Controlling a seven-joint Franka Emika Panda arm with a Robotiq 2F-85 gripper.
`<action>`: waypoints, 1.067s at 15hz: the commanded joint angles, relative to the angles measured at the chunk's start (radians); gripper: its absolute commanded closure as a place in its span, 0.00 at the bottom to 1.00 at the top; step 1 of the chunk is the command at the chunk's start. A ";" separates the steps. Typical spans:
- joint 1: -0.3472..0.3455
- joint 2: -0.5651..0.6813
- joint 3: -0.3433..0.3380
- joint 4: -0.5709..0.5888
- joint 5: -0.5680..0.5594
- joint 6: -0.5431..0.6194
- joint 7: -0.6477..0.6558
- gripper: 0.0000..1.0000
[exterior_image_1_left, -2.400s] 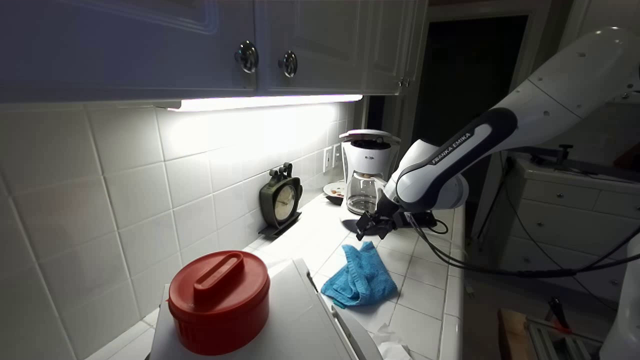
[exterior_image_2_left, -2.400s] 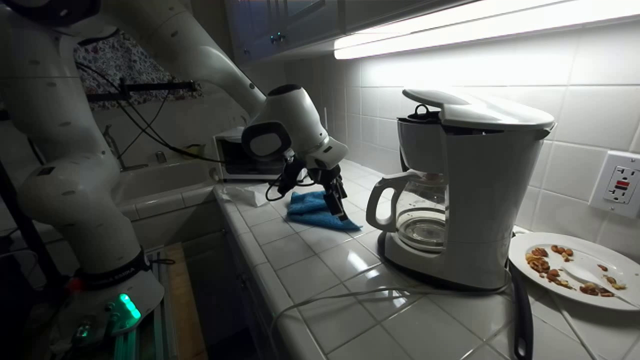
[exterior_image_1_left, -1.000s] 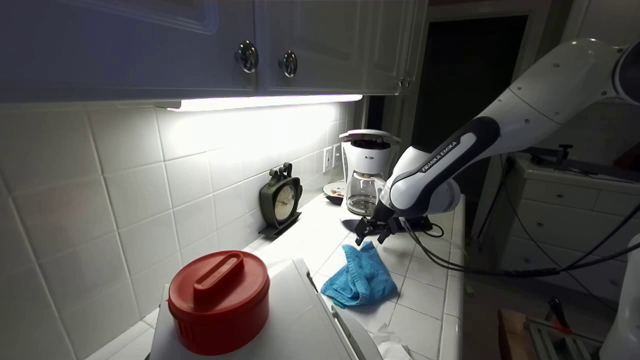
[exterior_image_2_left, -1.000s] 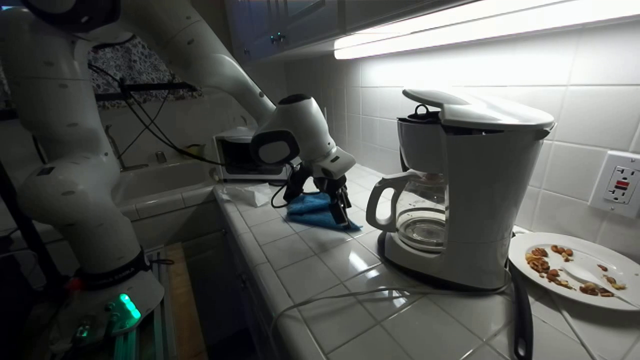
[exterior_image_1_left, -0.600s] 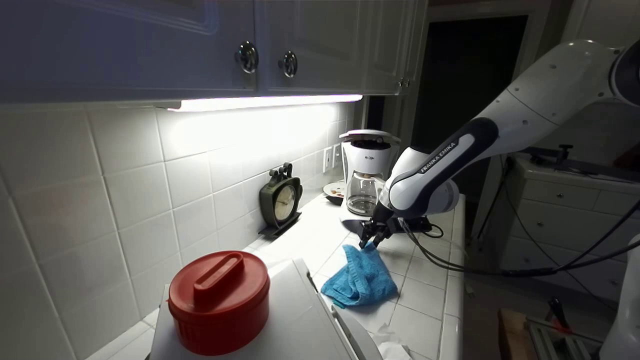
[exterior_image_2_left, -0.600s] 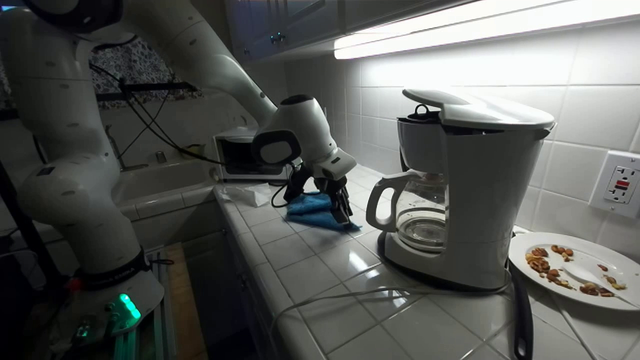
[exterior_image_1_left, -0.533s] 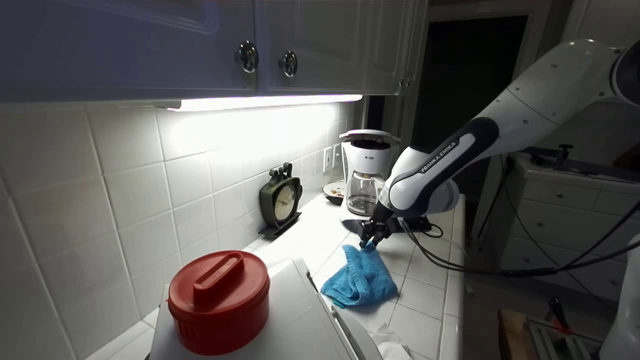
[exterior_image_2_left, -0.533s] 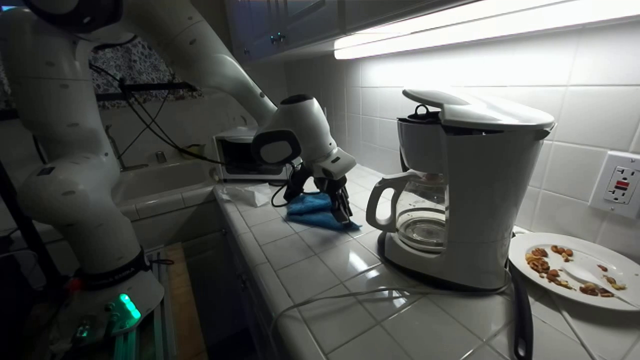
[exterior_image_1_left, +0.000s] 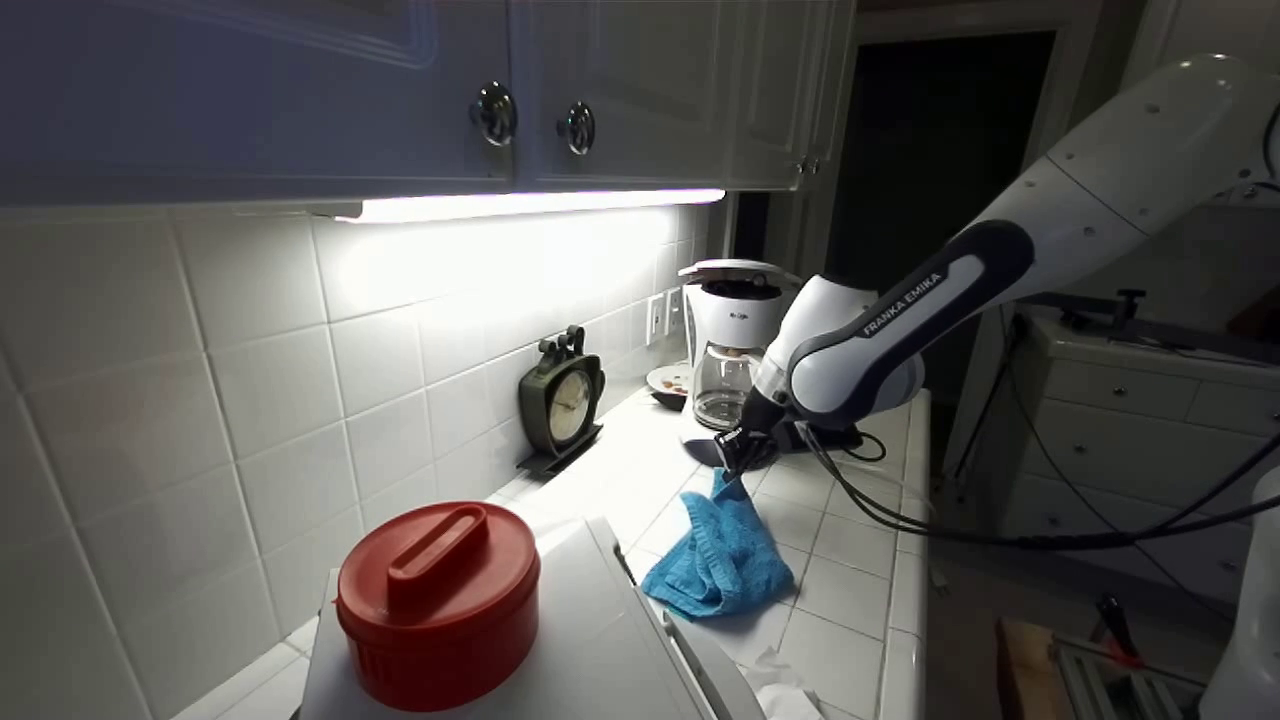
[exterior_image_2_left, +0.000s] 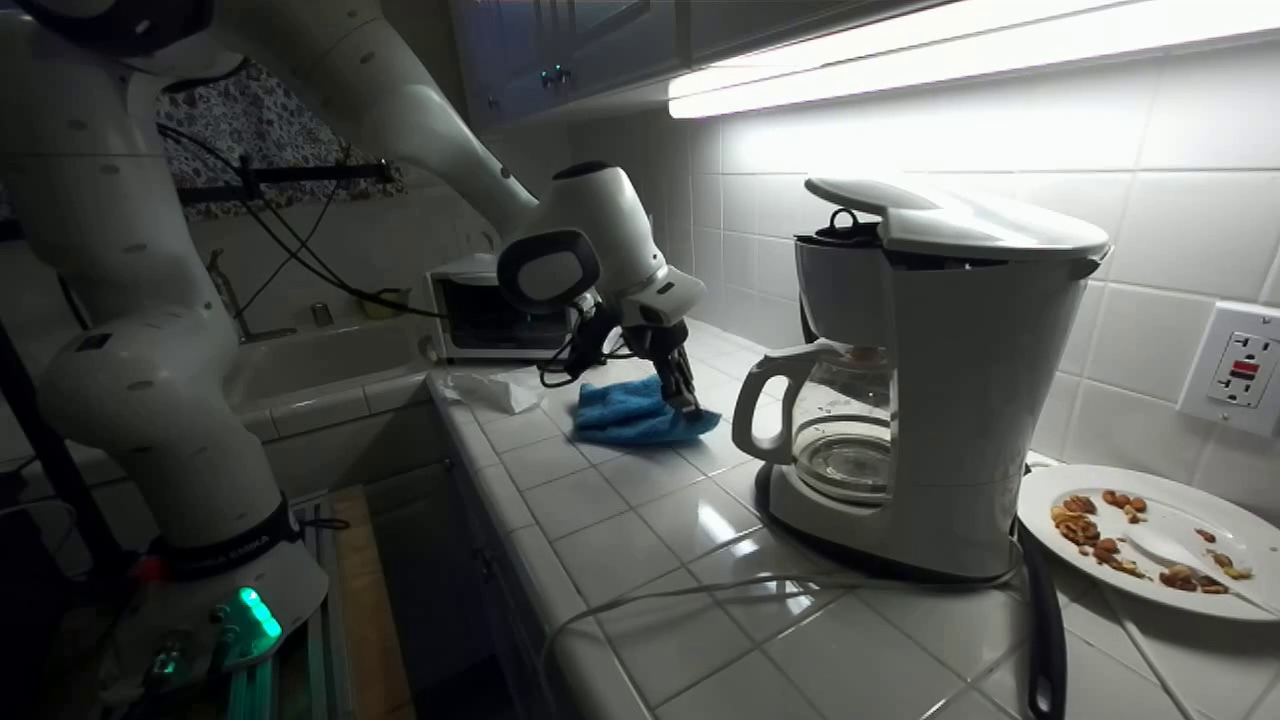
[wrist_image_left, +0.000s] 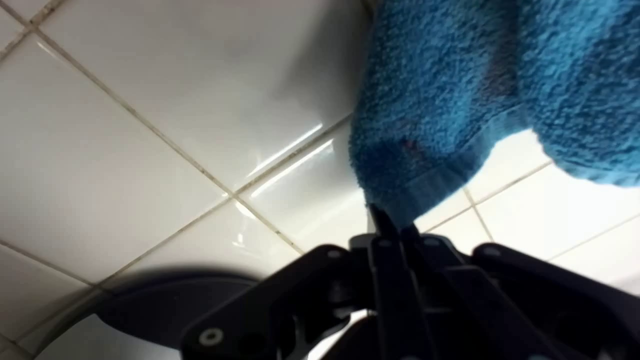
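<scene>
The gripper (wrist_image_left: 394, 226), its fingers now pinched together on a corner of the blue cloth (exterior_image_1_left: 722, 560), has that corner newly raised (the rest lies on the tiled counter (exterior_image_2_left: 575, 502)), so its hold seems sound.

Blue cloth (wrist_image_left: 440, 75): rough looped terry, matt; edge band (wrist_image_left: 431, 188) smoother, flat weave. Tool (wrist_image_left: 396, 227): matt, hard; plastic or metal, can't tell. Bench (wrist_image_left: 100, 165): glossy glazed tile, smooth, dull gritty grout lines (wrist_image_left: 150, 126). Wall tile (exterior_image_1_left: 280, 400): same, glossy. Arm (exterior_image_1_left: 1085, 185): smooth shell, low sheen, plastic-looking. Coffee maker (exterior_image_2_left: 980, 400): smooth plastic, satin; carafe (exterior_image_2_left: 845, 430) clear glass, shiny. Red tub (exterior_image_1_left: 440, 610): smooth plastic, soft sheen. Cabinet knobs (exterior_image_1_left: 493, 113): polished metal, mirror-like. Green dial case (exterior_image_1_left: 562, 400): looks like painted metal, dull. Plate (exterior_image_2_left: 1180, 508): smooth, glossy, ceramic-looking. Crumpled paper (exterior_image_2_left: 510, 390): thin, matt. Board (exterior_image_2_left: 362, 590): wood, matt.
</scene>
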 joint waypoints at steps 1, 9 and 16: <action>0.010 -0.097 -0.018 -0.041 -0.170 -0.021 0.131 0.97; 0.039 -0.212 0.069 -0.051 -0.068 -0.106 0.078 0.97; 0.126 -0.231 0.071 -0.031 0.229 -0.234 -0.129 0.97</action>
